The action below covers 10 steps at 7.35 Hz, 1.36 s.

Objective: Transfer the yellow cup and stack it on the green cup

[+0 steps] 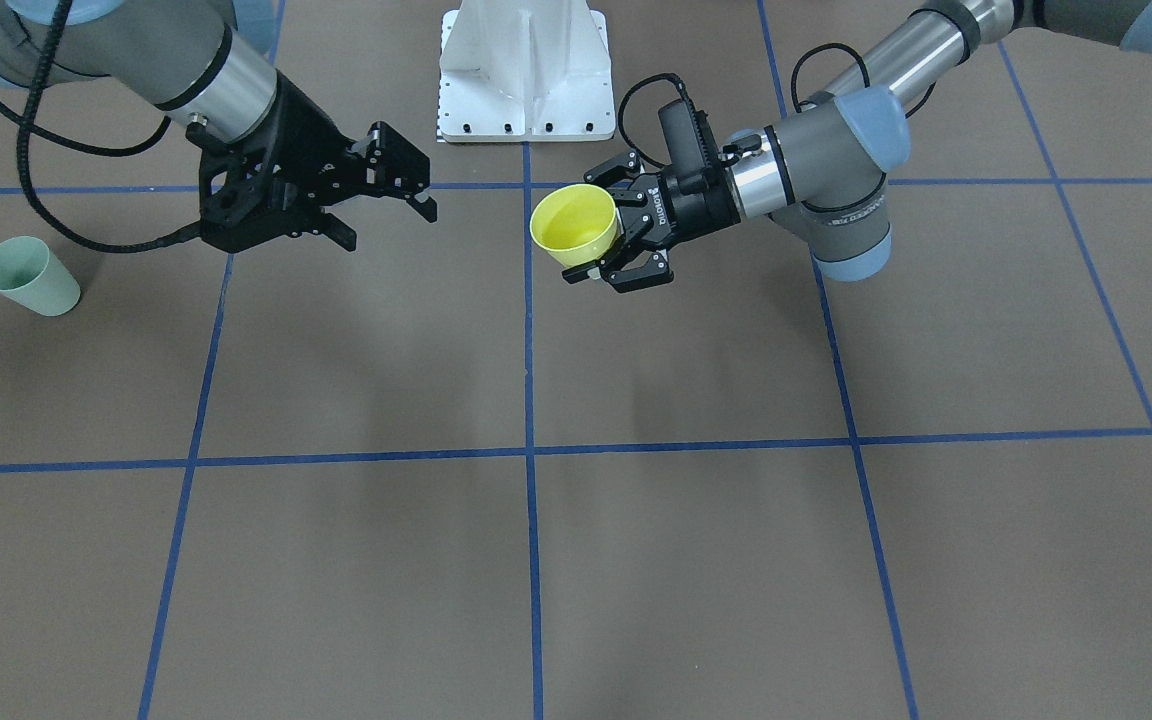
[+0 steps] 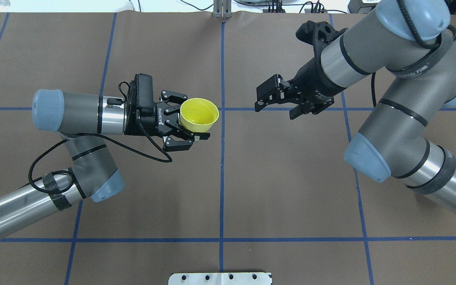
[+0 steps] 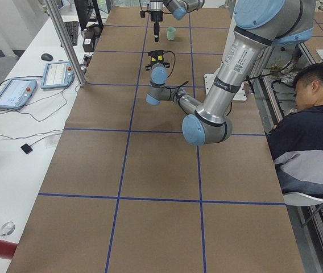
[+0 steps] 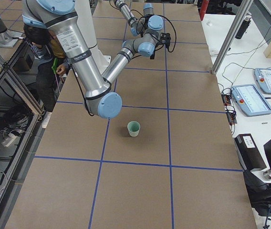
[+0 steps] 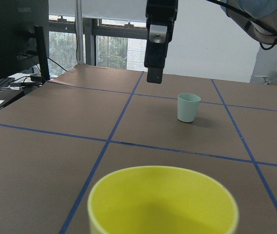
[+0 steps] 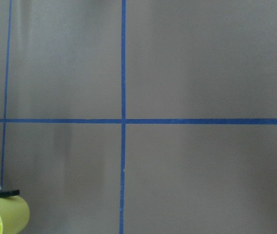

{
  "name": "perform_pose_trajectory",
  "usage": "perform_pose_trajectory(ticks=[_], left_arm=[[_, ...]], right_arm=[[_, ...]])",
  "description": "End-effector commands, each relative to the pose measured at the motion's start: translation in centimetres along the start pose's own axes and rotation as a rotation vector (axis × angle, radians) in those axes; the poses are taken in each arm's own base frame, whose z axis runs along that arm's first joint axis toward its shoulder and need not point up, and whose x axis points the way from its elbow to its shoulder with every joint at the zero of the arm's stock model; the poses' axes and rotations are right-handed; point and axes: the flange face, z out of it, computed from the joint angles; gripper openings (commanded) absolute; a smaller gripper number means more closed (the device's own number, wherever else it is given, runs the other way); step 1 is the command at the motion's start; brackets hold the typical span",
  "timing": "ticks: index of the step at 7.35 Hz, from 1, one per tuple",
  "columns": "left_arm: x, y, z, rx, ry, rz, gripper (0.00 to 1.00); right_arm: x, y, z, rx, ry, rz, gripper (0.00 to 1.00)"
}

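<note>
The yellow cup point(image 1: 574, 225) is held upright in the air by my left gripper point(image 1: 591, 228), shut on its sides, above the table's middle line. It also shows in the overhead view point(image 2: 199, 114), in the left wrist view point(image 5: 163, 202) and in the right wrist view point(image 6: 2, 218). The green cup point(image 1: 29, 277) stands upright on the table on my right side; it also shows in the left wrist view point(image 5: 188, 107) and the exterior right view point(image 4: 133, 128). It is hidden in the overhead view. My right gripper point(image 1: 391, 225) is open and empty, in the air facing the yellow cup, a gap between them.
The brown table cover has a grid of blue tape lines point(image 1: 528, 450). The robot's white base point(image 1: 526, 70) stands at the table's back middle. A person point(image 3: 306, 136) sits beside the table. Tablets and cables point(image 3: 13, 91) lie on a side bench.
</note>
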Motion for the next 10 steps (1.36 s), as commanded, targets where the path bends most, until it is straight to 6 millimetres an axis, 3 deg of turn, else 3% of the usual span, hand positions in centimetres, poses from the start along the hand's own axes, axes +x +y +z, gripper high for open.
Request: perform_pose_trajectory(ticks=[1,3,6,10], left_arm=[[1.4,0.2,1.1,0.029,-0.007,-0.003,0.14],[1.7,0.2,1.1,0.038,-0.003,0.001,0.18],[1.8,1.0,1.1,0.030,-0.013,0.039,0.18],[2.3,0.9,1.2,0.054,0.000,0.048,0.20]], right_arm=[[-4.1,1.7,2.7,-0.007,-0.014,0.034,1.00],[-4.4,2.1,4.2,-0.032,0.003,0.058,1.00],[-6.8,1.9,3.8,-0.038,0.023,0.074,1.00],[-6.4,1.2,5.5,-0.044,0.049,0.099,1.00]])
